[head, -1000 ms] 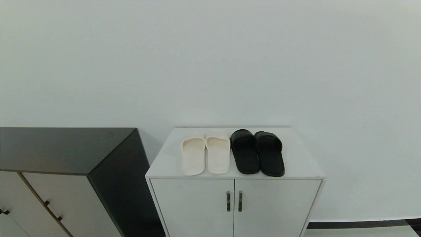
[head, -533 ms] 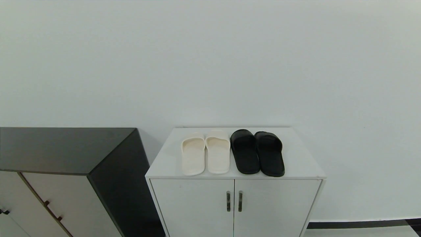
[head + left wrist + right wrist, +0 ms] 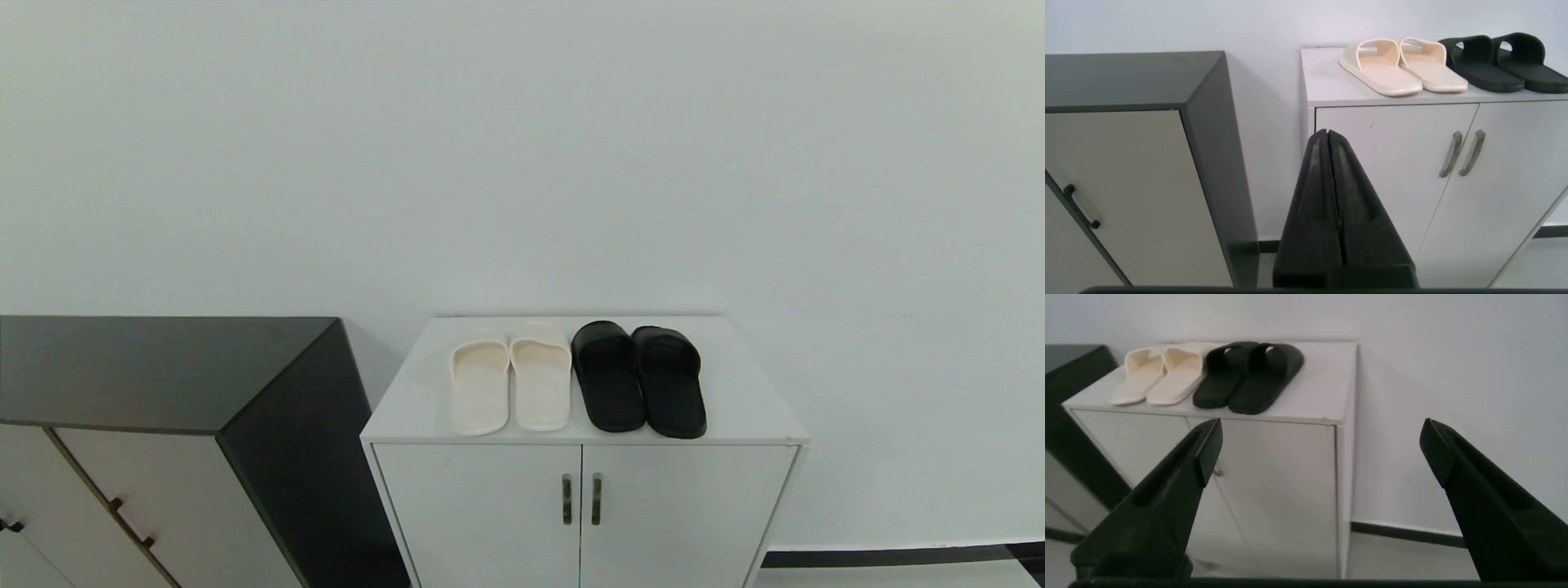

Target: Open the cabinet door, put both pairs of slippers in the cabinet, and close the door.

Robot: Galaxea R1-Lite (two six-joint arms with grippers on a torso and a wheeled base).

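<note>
Nothing has moved: white slippers (image 3: 510,382) lie left of centre on the cabinet (image 3: 751,412) top, black slippers (image 3: 638,382) just beside them, doors (image 3: 482,514) closed. The left gripper (image 3: 1328,137) is pressed together; the right gripper (image 3: 1320,434) is spread.

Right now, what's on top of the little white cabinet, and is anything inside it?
On top of the white cabinet sit two pairs side by side: cream slippers and black slippers. Both doors are shut, so the inside is hidden.
</note>
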